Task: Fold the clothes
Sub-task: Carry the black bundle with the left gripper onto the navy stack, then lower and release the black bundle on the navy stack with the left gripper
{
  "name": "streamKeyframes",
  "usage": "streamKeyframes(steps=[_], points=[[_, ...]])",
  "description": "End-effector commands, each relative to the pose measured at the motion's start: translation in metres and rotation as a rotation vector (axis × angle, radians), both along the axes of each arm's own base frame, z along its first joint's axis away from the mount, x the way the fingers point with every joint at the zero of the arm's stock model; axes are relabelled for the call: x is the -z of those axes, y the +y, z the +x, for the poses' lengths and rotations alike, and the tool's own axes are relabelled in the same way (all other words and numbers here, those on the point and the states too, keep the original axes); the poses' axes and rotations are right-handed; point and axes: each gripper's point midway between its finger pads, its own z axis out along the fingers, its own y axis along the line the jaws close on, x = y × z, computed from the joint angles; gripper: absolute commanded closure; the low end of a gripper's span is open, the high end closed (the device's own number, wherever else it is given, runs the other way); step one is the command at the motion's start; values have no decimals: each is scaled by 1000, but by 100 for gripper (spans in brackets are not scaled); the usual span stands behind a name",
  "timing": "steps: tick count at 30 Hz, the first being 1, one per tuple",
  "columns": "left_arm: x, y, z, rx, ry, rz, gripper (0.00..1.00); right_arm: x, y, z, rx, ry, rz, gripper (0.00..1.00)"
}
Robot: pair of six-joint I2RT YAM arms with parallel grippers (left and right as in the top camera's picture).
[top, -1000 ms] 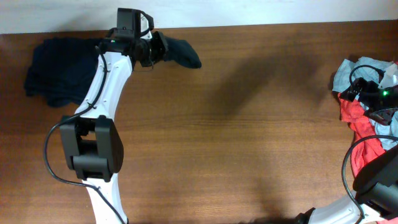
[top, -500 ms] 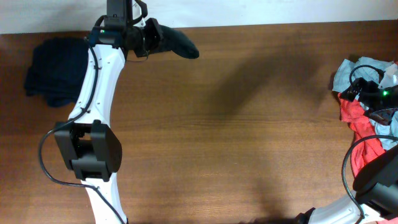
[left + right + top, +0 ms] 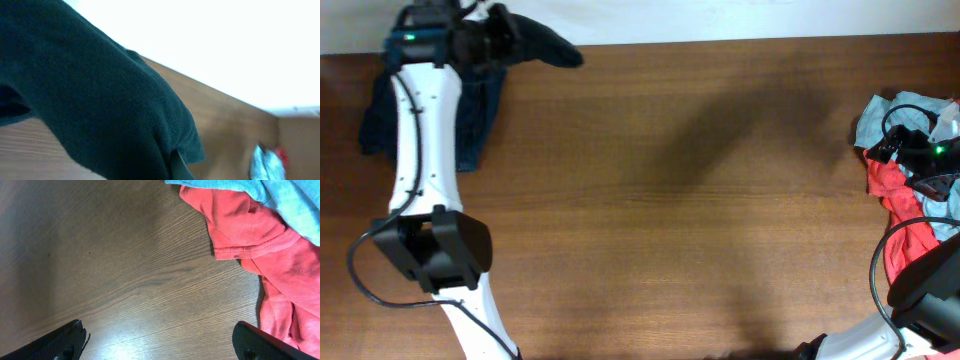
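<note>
My left gripper is at the table's far left corner, shut on a dark navy-black garment that hangs from it; the same cloth fills the left wrist view and hides most of the jaws. Under the arm lies a pile of dark navy garments. My right gripper is open and empty at the right edge, over bare wood beside a red garment and a light grey-blue one. That heap also shows overhead.
The wooden table runs between the two piles. A white wall lies behind the far edge. The right arm's cable loops over the right heap.
My left gripper has swung left along the far edge, carrying the dark garment from the centre-left to above the navy pile. The right arm has not moved.
</note>
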Motion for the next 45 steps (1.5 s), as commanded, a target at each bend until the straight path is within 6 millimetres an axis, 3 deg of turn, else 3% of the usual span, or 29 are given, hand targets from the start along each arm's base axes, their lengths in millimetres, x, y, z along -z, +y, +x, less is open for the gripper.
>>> streamKeyframes(steps=[1,6,11,19,21,26,32,36,38,45], points=[[-14,38,5,-79,-61,132,99,-3,-3,0,10,0,-14,1],[-27,78,18,-169,-141,234,99,-3,-3,0,10,1,-13,1],[-46,100,39,-217,-263,247,99,-3,-3,0,10,1,-13,1],[-46,141,77,-302,-412,244,99,-3,-3,0,10,1,-13,1],[-39,156,86,-338,-434,251,99,-3,-3,0,10,1,-13,1],[-1,184,106,-387,-442,269,99,-3,-3,0,10,1,-13,1],[76,210,119,-408,-350,268,99,-3,-3,0,10,1,-13,1],[139,225,108,-418,-195,257,99,-3,-3,0,10,1,-13,1],[160,233,100,-427,-137,251,99,-3,-3,0,10,1,-13,1],[190,246,74,-437,5,226,99,-3,-3,0,10,1,-13,1]])
